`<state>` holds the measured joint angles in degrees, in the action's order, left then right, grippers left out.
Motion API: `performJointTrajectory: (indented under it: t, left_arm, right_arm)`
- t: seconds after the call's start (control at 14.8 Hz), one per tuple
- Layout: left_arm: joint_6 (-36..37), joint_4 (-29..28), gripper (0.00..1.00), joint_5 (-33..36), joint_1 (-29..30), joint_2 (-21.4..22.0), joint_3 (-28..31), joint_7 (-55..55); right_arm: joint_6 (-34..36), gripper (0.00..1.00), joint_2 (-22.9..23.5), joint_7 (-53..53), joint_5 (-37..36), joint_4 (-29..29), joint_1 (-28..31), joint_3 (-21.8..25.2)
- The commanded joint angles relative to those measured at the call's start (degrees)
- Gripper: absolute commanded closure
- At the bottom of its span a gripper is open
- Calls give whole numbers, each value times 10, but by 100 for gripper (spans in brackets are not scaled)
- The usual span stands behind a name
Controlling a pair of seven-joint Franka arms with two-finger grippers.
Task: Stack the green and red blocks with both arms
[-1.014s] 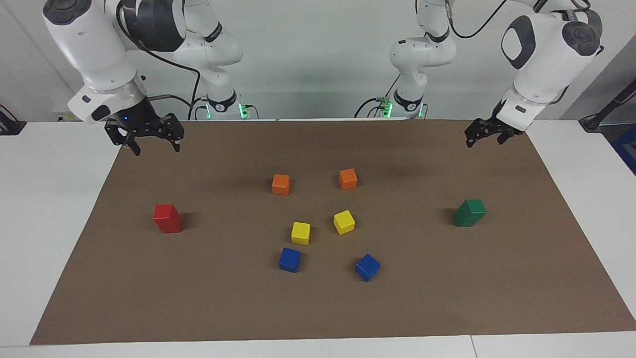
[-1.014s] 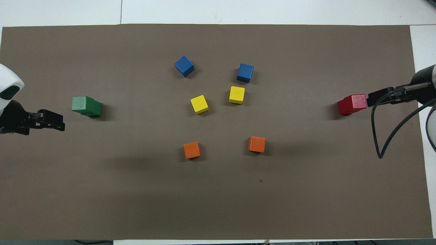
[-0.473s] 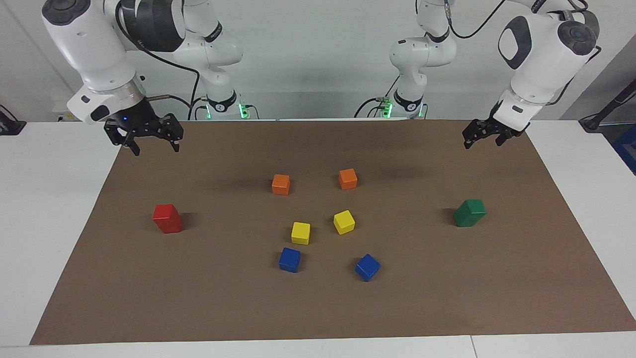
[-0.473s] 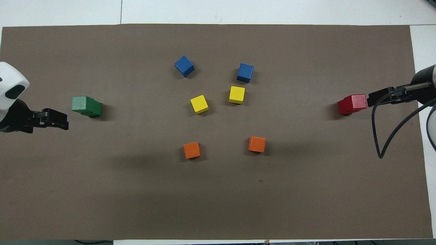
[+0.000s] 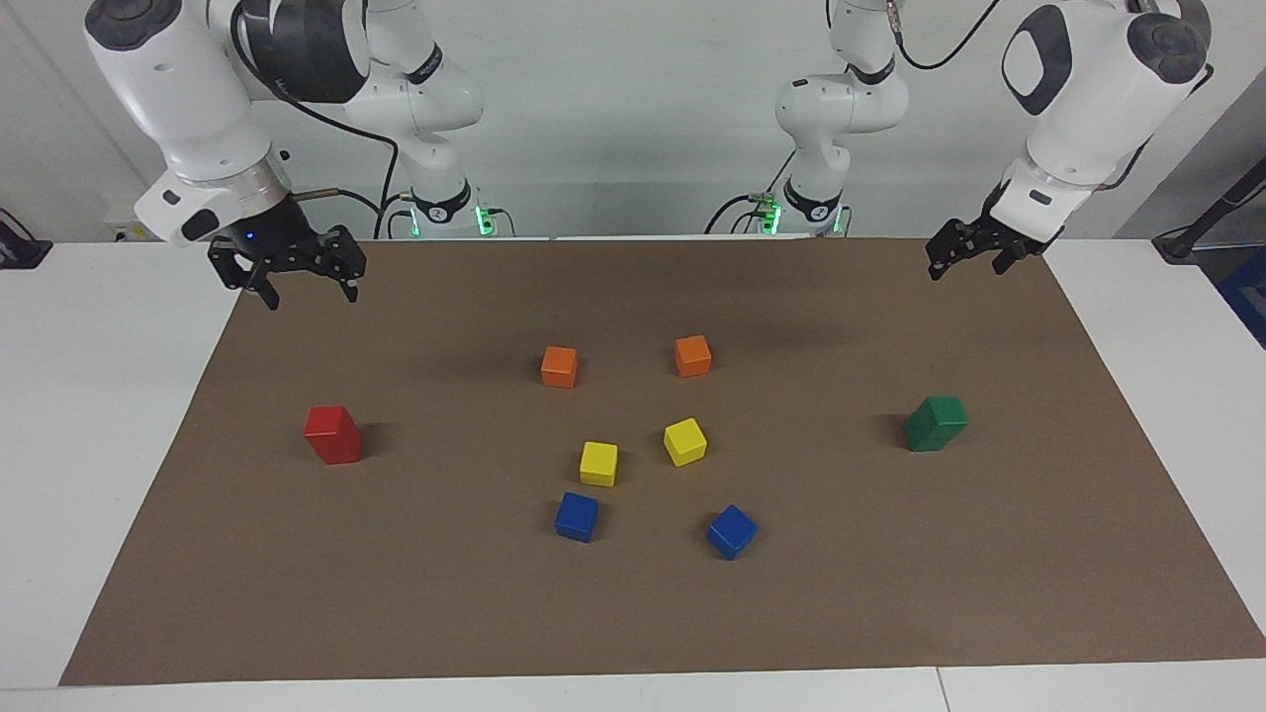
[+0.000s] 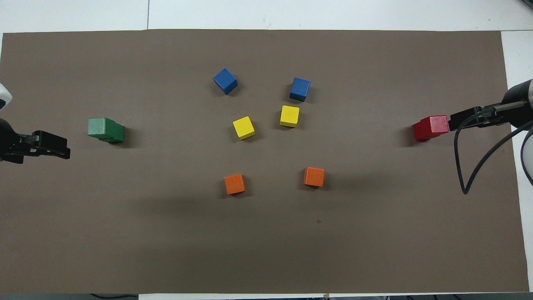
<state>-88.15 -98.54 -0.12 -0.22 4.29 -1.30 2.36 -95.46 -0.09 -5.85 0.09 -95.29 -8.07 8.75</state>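
Observation:
Two red blocks stand stacked as a short tower (image 5: pixel 333 433) (image 6: pixel 431 127) on the brown mat toward the right arm's end. Two green blocks form a matching tower (image 5: pixel 935 423) (image 6: pixel 105 130) toward the left arm's end, the upper cube slightly offset. My right gripper (image 5: pixel 313 300) (image 6: pixel 454 118) hangs open and empty high above the mat's right edge, just beyond the red tower. My left gripper (image 5: pixel 964 269) (image 6: pixel 62 148) is open and empty too, raised over the mat's edge at its own end, apart from the green tower.
Two orange cubes (image 5: pixel 559 366) (image 5: pixel 692 355), two yellow cubes (image 5: pixel 598 463) (image 5: pixel 684 441) and two blue cubes (image 5: pixel 577 516) (image 5: pixel 731 531) lie loose in the middle of the mat (image 5: pixel 633 613). A black cable (image 6: pixel 462 166) loops down from the right arm.
My left gripper has risen and drawn back toward its own end of the table. The right gripper and all blocks have stayed put.

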Motion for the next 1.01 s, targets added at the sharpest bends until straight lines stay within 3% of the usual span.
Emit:
performJointTrajectory:
  t: [0.0,0.74,0.95]
  left_arm:
    - [13,-1,0,-8,-5,4,3,5]
    - [7,6,0,-8,-5,3,2,2]
    - [-29,3,0,-8,-6,2,4,2]
  right_arm:
    - [-3,0,-11,9,-7,-10,-5,1]
    - [-3,0,-11,9,-7,-10,-4,2]
    - [-3,0,-11,8,-7,-10,-3,1]
